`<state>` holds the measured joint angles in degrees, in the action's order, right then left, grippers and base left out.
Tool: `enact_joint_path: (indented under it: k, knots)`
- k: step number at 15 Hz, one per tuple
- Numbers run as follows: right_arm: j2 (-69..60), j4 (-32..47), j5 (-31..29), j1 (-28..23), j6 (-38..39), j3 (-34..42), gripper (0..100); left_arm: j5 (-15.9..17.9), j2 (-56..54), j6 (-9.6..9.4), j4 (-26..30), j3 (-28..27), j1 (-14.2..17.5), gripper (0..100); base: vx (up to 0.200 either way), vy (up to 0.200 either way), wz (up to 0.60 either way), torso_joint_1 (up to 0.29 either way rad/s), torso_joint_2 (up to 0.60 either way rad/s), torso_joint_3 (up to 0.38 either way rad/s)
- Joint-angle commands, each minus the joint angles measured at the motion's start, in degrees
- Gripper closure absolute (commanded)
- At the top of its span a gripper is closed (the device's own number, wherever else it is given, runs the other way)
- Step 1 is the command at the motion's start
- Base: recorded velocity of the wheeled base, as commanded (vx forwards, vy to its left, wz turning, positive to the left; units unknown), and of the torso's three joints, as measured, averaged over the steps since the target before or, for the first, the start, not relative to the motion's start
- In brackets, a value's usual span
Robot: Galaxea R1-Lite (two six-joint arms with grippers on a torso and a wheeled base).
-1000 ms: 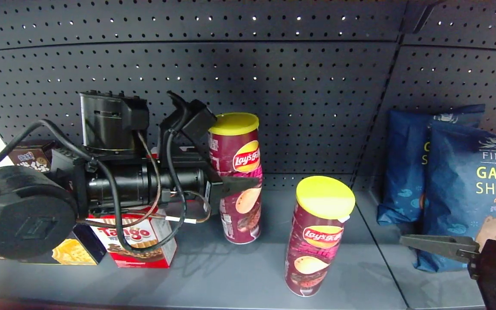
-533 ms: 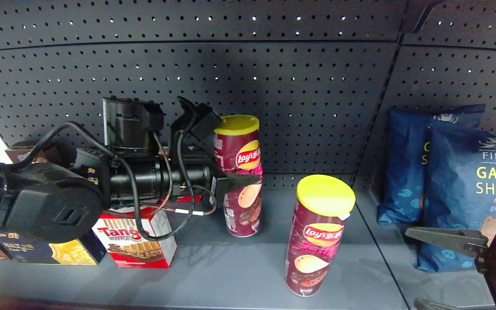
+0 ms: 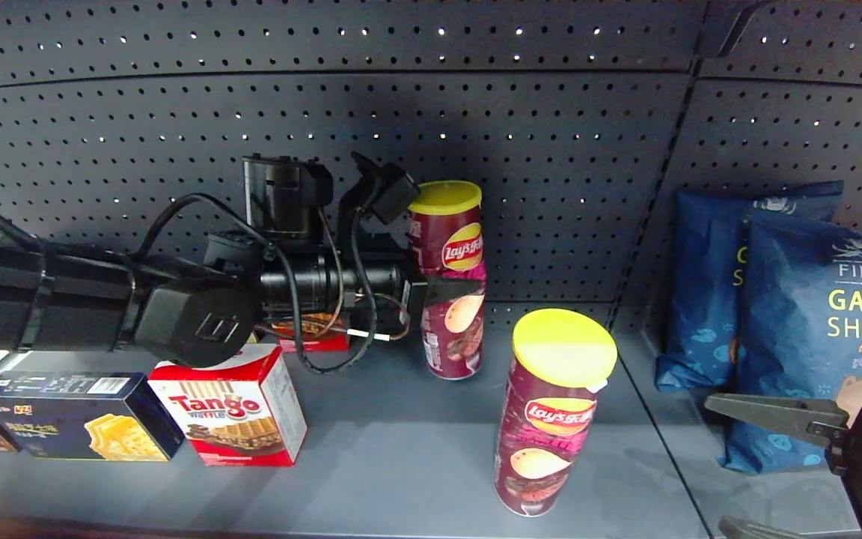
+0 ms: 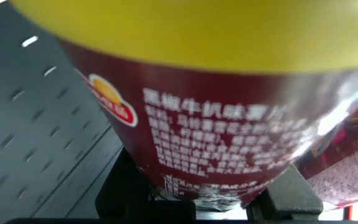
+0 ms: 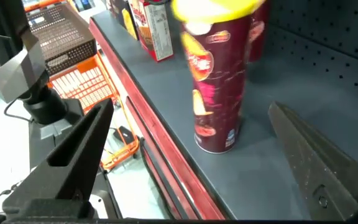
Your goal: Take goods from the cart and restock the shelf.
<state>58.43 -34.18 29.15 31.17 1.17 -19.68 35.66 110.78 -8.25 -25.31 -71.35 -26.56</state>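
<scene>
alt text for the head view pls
The left gripper grips a yellow-lidded chip can upright near the back of a grey shelf. A second can stands nearer the front, with snack boxes to its left and blue bags to its right, behind the open right gripper.

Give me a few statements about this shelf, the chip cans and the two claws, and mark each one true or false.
1. The left claw is shut on a maroon cylindrical chip can with a yellow plastic lid. True.
2. A second maroon chip can lies on its side. False: it stands upright near the front edge of the grey metal shelf.
3. The right claw grips one of the blue foil snack bags. False: it is open and holds nothing, in front of the bags.
4. A red and white cardboard wafer box stands on the shelf to the robot's left of both cans. True.
</scene>
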Motion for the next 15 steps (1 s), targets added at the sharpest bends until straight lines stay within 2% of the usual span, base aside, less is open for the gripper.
enact_joint_path:
  k: [1, 4, 6, 7, 8, 9, 15]
  knots:
    - [0.2, -0.1, 0.0, 0.0, 0.1, 0.0, 0, 0.6, 4.0, -0.10, 0.2, -3.4, 0.0, 100, 0.000, 0.000, 0.00, 0.000, 0.00, 0.000]
    - [0.2, -0.1, 0.1, 0.0, 0.1, -0.2, 0, 0.7, 6.6, -0.18, 0.2, -5.5, 0.0, 100, 0.000, 0.000, 0.00, 0.000, 0.00, 0.000]
    - [0.2, -0.1, 0.2, 0.0, 0.1, -0.1, 0, 1.3, 8.1, -2.38, 0.2, -5.8, 0.1, 100, 0.000, 0.000, 0.00, 0.000, 0.00, 0.000]
    - [0.2, -0.1, 0.2, 0.0, 0.1, -0.1, 0, 3.2, 9.2, -4.23, -0.1, -6.3, 0.2, 100, 0.000, 0.000, 0.00, 0.000, 0.00, 0.000]
    - [0.2, -0.1, 0.2, 0.0, 0.1, -0.2, 0, 4.1, 9.3, -4.49, -0.1, -6.3, 0.3, 100, 0.000, 0.000, 0.00, 0.000, 0.00, 0.000]
    - [0.2, -0.1, 0.2, 0.0, 0.1, -0.2, 0, 6.5, 10.1, -5.02, -0.1, -7.1, 0.6, 100, 0.000, 0.000, 0.00, 0.000, 0.00, 0.000]
    - [0.2, -0.1, 0.5, 0.0, 0.1, 0.4, 0, 7.6, 12.6, -5.63, 0.3, -11.7, 2.4, 100, 0.000, 0.000, 0.00, 0.000, 0.00, 0.000]
